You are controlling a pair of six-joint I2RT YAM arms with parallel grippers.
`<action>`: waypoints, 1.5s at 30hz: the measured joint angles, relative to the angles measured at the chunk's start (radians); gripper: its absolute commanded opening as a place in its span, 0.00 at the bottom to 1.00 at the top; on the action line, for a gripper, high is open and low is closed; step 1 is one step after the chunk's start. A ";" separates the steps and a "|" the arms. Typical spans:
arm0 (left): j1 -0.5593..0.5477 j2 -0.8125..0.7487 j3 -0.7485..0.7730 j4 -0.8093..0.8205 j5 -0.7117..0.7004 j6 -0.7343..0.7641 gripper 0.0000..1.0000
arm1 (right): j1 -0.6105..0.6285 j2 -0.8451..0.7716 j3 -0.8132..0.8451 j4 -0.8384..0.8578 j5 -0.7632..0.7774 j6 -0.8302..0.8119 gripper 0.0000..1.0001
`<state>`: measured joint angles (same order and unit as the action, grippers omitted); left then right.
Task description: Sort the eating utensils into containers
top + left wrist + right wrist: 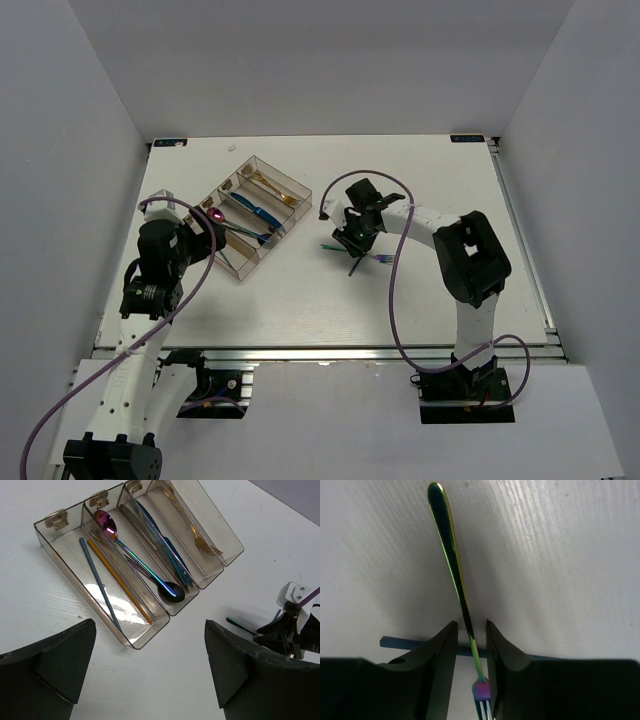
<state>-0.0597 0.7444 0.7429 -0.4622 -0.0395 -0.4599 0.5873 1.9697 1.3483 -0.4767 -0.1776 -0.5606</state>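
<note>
While on table [570, 555], rainbow fork [454, 565] sits btwn right end effector [470, 625] jaws.

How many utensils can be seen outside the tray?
2. A rainbow fork sits between the fingers of the right claw; a blue chopstick lies across beneath it. The right arm may hide more.

Robotics lab cell: white table [300, 300], bare white walls [70, 150], aluminium rail [330, 352]

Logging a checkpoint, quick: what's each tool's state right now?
Left tool: open, empty.
Right tool: narrowly open, straddling the fork, not gripping it.
</note>
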 measured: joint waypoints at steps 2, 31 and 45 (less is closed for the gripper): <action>0.000 0.000 0.000 0.000 0.000 0.000 0.98 | 0.000 0.003 0.002 0.002 0.004 -0.003 0.22; 0.000 0.002 0.000 0.015 0.003 0.000 0.98 | 0.014 -0.099 0.313 0.231 -0.043 0.254 0.00; 0.000 0.017 0.000 0.016 0.004 0.000 0.98 | 0.027 0.378 0.794 0.613 -0.042 0.599 0.00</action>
<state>-0.0597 0.7616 0.7429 -0.4465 -0.0357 -0.4595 0.6144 2.3474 2.1422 0.1360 -0.2199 0.0383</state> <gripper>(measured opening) 0.981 0.011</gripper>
